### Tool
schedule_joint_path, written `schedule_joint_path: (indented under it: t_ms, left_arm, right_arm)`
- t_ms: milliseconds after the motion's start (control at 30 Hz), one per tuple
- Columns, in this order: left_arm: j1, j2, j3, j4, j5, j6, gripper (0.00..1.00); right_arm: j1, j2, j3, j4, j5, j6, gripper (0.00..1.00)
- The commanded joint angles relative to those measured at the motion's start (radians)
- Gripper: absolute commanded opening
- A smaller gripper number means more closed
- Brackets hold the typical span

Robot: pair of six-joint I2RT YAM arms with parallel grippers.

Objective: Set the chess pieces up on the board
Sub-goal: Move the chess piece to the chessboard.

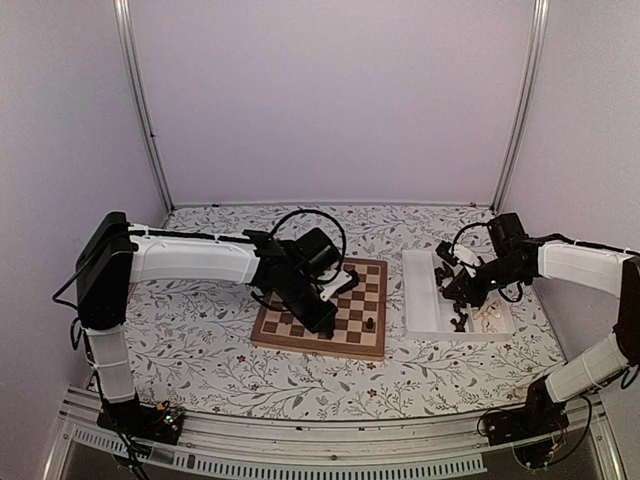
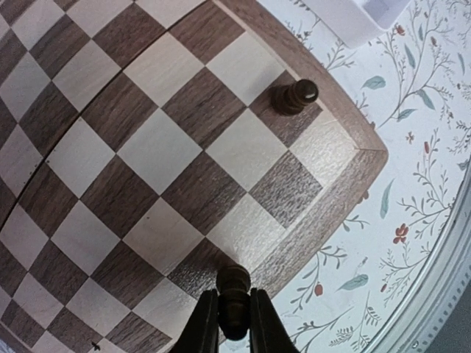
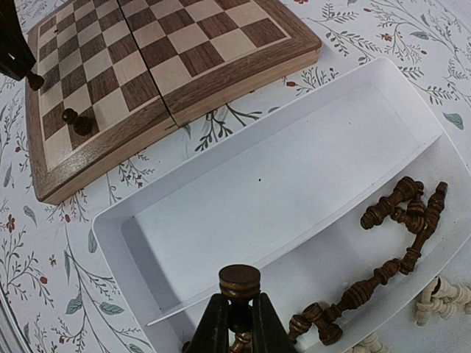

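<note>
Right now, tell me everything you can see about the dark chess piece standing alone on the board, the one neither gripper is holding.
The dark piece is a small turned figurine, dark brown and wooden by its look, with a round knob head, a narrow neck and a wider round base. It stands upright on a dark square of the board, in the row against the right-hand border, one square from the near right corner. Only its base meets the board, and nothing else touches it.

floral table, chessboard and white tray on it
</note>
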Motion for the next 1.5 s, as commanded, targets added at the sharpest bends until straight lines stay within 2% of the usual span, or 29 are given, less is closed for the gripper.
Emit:
schedule_joint_path:
  t_ms: [0,433,633,800,1133,1267,1467]
  left_arm:
    - [-0.022,0.014,0.035,-0.018,-0.015,0.006,0.13]
    - [-0.041,0.1,0.117,-0.015,-0.009,0.002,0.14]
    - [-0.049,0.116,0.136,-0.033,-0.011,0.008,0.21]
    - [-0.053,0.109,0.133,-0.049,-0.018,0.012,0.18]
    - [-0.061,0.104,0.134,-0.064,-0.03,0.013,0.19]
    - [-0.068,0.09,0.143,-0.073,-0.052,0.015,0.4]
    - [-0.068,-0.027,0.158,-0.069,-0.092,0.074,0.55]
  right_arm:
    - [0.002,0.001,0.01,-0.002,0.003,0.005,0.09]
    - [0.002,-0.001,0.008,-0.005,0.002,0.006,0.09]
    - [0.002,-0.001,0.008,-0.005,0.002,0.004,0.09]
    - [0.003,0.003,0.01,-0.005,0.0,0.003,0.09]
    - [0.003,0.005,0.011,-0.007,-0.003,0.003,0.09]
    - [0.002,0.001,0.011,-0.008,-0.007,0.003,0.09]
    - [0.003,-0.035,0.046,-0.04,-0.037,-0.003,0.09]
